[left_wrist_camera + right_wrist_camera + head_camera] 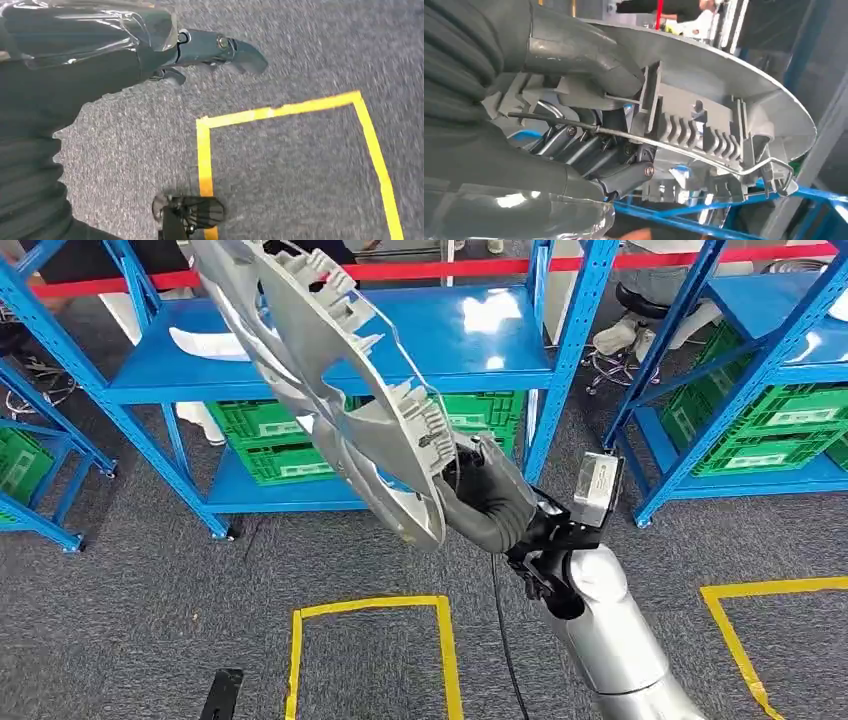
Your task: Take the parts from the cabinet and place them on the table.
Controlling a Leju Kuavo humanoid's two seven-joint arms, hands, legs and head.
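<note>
Our right hand (490, 502) gripped the big silver part (330, 370) by its rim. We held it up before the blue shelf (470, 340). Our left hand (200, 50) held nothing, fingers apart.

The part (330, 370) is silver-grey plastic with a ribbed back and a thin metal wire; the right hand (490, 502) is dark grey, its arm silver; the shelving (470, 340) is bright blue; the crates (262, 440) are green lattice; the carpet (120, 620) is speckled grey, marked with yellow tape (370, 608); a red bar (600, 262) runs behind.
</note>
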